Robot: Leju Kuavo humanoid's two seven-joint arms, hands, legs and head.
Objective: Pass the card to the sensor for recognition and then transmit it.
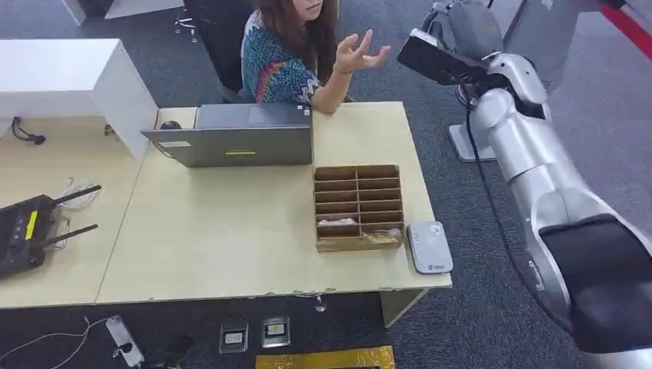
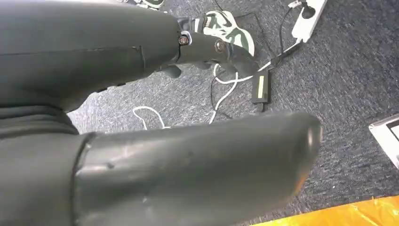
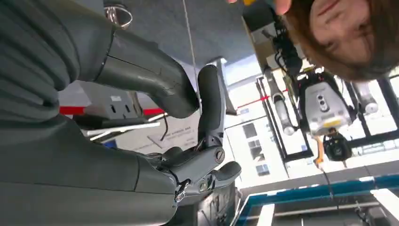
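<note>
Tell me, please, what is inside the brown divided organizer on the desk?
The organizer has rows of narrow slots. The two nearest rows hold pale flat items, possibly cards; the farther rows look empty. Their walls hide the slot bottoms.

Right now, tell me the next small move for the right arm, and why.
Probably lower the right hand toward the person's hand. The hand is raised near the person's open hand, and the wrist view shows something thin between its fingers, so the handover looks unfinished, though I can't be sure.
</note>
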